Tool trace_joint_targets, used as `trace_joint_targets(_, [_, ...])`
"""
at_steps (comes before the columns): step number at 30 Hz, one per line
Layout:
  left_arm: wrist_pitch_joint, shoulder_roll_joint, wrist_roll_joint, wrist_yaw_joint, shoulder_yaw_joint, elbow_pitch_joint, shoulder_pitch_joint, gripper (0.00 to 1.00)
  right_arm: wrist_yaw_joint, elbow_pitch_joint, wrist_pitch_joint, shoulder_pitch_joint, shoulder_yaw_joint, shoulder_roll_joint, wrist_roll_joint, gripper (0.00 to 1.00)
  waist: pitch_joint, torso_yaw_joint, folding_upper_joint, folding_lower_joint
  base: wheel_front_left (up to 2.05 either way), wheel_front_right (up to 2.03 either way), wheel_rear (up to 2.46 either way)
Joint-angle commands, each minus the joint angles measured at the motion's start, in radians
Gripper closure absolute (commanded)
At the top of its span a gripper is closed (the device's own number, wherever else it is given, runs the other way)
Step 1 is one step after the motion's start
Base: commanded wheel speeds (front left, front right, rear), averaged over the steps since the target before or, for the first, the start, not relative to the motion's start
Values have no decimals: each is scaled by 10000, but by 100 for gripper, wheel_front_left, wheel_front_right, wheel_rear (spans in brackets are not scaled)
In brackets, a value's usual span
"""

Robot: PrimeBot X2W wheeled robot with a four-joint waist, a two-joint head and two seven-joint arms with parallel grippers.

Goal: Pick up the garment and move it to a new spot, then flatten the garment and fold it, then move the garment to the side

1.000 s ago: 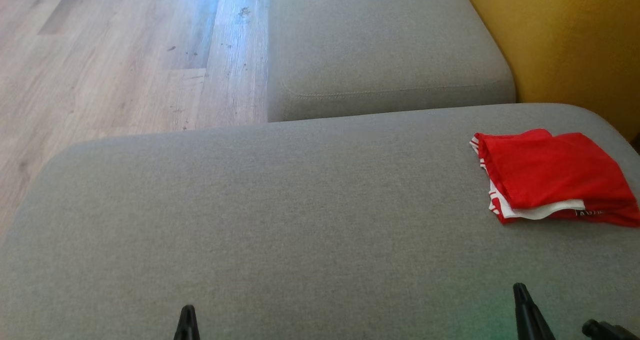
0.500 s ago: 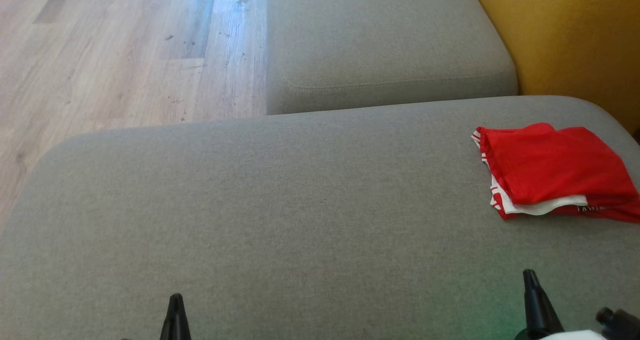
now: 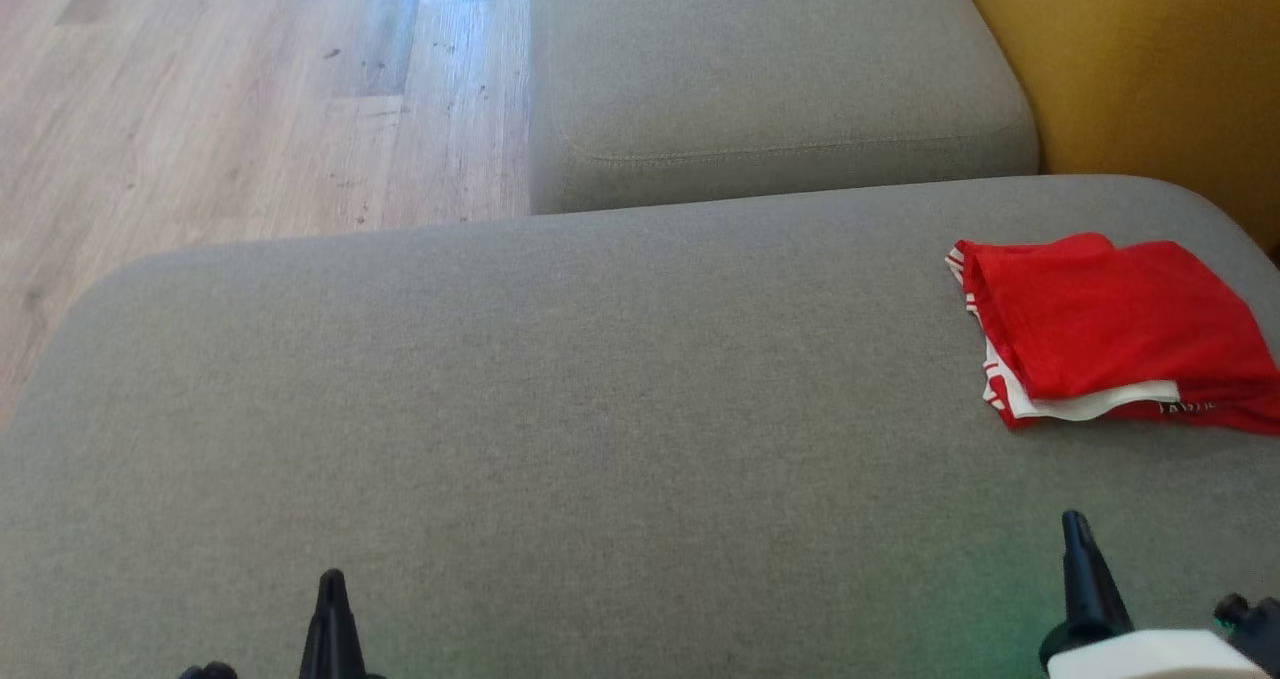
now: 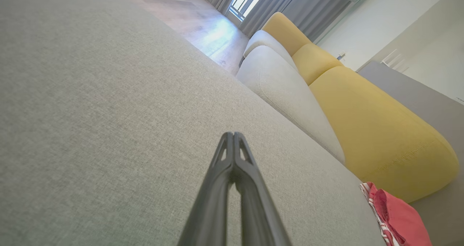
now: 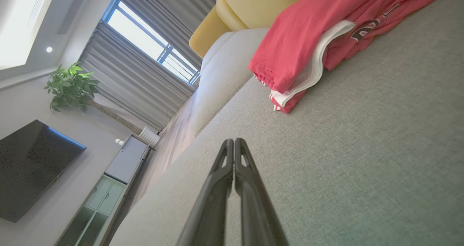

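The garment (image 3: 1110, 334) is red with white trim, folded into a compact stack at the right edge of the grey sofa seat (image 3: 560, 409). It also shows in the right wrist view (image 5: 311, 43) and at the lower right of the left wrist view (image 4: 398, 217). My right gripper (image 3: 1075, 534) hovers near the seat's front right, below the garment and apart from it, shut with its fingers (image 5: 235, 144) pressed together and empty. My left gripper (image 3: 331, 584) is at the front left, far from the garment, also shut and empty (image 4: 232, 137).
A second grey seat cushion (image 3: 760, 69) lies beyond the near one. A yellow backrest (image 3: 1150, 69) runs along the right side. Wooden floor (image 3: 220, 89) lies to the left past the seat's edge. A television (image 5: 32, 166), cabinet and plant stand across the room.
The head camera has tilted, so the whole picture has slid a little. The gripper tips have risen in the view and stay shut. The garment lies as before.
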Motion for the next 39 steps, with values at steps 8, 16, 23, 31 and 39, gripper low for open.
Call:
trace_joint_targets(8, [257, 106, -1209, -300, 509, -100, -868, 100, -5, -238, 311, -946, -150, -1, 1090, 100, 155, -8, 0, -1, 0, 0, 0])
trace_joint_targets(16, [478, 111, -2171, -479, 742, 27, -1163, 100, -6, -203, 538, -1208, -303, 34, 1937, 100, 293, -14, 0, -1, 0, 0, 0])
trace_joint_targets(23, [674, 112, -3008, -636, 950, 139, -1421, 100, -6, -171, 739, -1438, -439, 66, 2676, 100, 413, -20, 0, -1, 0, 0, 0])
trace_joint_targets(31, [902, 111, -3958, -815, 1191, 267, -1716, 100, -7, -136, 970, -1700, -596, 103, 3516, 100, 551, -27, 0, -1, 0, 0, 0])
trace_joint_targets(39, [1162, 106, -5026, -1016, 1469, 413, -2050, 100, -7, -95, 1232, -1995, -775, 148, 4462, 100, 705, -35, 0, -1, 0, 0, 0])
